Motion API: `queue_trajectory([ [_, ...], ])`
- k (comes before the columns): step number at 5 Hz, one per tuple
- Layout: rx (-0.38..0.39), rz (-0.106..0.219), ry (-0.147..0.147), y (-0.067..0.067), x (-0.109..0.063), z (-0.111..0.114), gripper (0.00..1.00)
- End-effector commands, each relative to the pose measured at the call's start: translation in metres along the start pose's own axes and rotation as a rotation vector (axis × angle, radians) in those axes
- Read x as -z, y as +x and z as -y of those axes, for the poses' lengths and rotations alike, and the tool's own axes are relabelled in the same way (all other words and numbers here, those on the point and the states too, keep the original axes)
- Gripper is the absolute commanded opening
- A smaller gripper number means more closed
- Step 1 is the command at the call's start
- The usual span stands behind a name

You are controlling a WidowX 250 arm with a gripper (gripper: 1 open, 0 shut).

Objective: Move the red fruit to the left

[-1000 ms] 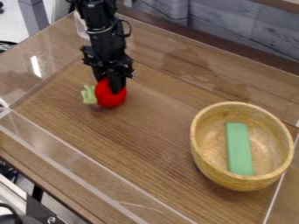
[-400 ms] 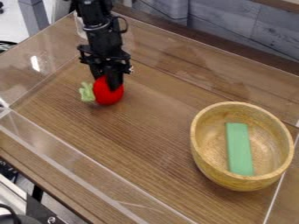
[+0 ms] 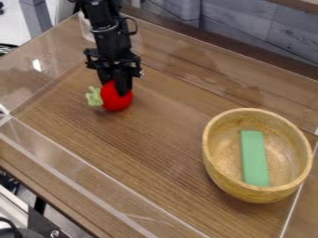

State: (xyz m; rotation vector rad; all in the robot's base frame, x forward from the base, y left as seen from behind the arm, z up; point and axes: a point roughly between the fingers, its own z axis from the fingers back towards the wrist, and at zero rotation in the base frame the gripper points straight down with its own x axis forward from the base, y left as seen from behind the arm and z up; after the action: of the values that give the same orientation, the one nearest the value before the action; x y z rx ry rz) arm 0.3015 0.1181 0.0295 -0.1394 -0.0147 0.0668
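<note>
Reaching down from 11 o'clock over the brown wooden table [image 3: 162, 153], with the dark gripper [image 3: 114, 78] low over the tabletop. Pinching the red fruit [image 3: 118, 97] from above, with dark fingers around its upper part and the claw brought together on it. Placed at about 10 o'clock from the middle of the view, with bright red showing below the fingertips and the light-green leafy stem [image 3: 93, 97] pointing toward 9 o'clock. Too tight a join between dark fingers and red skin to make out every point of contact.

Set well apart from the fruit, toward 4 o'clock, the round yellowish wooden bowl [image 3: 220, 170]. Lying inside the bowl, the flat green rectangular piece [image 3: 254, 158], its long sides running roughly from 12 to 6 o'clock. Resting on the same tabletop as the bowl, but not touching it, the pinched fruit, by far the smaller of the two.

Seen beyond the table's far edge, between 12 and 2 o'clock, a gray panel [image 3: 230, 30]. Visible past the near edge, toward 7 and 8 o'clock, dark cables [image 3: 35, 206], partly cut off by the frame
</note>
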Motion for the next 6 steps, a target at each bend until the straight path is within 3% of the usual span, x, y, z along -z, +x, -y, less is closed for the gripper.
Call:
queue_trajectory([
  [1,0.019,0.023,-0.004,0.004,-0.013,0.004,0.0],
  [2,0.032,0.021,-0.015,0.001,-0.023,0.003,0.0],
  [4,0.115,0.006,-0.038,0.002,-0.018,-0.006,0.0],
  [6,-0.041,0.03,-0.056,-0.008,-0.012,-0.005,0.0],
])
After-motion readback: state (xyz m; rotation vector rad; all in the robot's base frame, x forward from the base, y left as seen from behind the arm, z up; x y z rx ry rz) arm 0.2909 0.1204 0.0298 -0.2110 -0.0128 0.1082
